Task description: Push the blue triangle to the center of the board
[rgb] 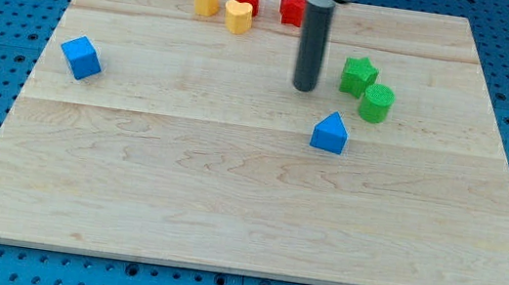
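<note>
Red block (293, 8) half-hidden behind rod (312, 42)

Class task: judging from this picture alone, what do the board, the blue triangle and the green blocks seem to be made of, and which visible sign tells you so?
Board: pale wood, matte, showing grain and plank seams.
Blue triangle: probably plastic, uniform colour, smooth faces.
Green star and green cylinder: likely plastic too; fine ridges hint at 3D printing, though unsure.
</note>
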Available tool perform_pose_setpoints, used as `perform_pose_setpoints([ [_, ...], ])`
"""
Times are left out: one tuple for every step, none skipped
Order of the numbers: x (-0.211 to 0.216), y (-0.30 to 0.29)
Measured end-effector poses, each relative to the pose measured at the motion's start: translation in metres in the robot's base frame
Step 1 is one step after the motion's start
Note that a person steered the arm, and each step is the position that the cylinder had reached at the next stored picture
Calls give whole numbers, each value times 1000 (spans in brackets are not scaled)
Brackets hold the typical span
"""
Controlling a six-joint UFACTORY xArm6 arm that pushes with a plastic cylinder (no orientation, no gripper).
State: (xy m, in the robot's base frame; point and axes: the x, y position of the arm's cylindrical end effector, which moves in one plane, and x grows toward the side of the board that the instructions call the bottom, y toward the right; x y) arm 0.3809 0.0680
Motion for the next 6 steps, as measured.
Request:
perform_pose_setpoints([
  [29, 5],
  [38, 22],
  [60, 61],
  [75, 76],
  [85, 10],
  [85, -55],
])
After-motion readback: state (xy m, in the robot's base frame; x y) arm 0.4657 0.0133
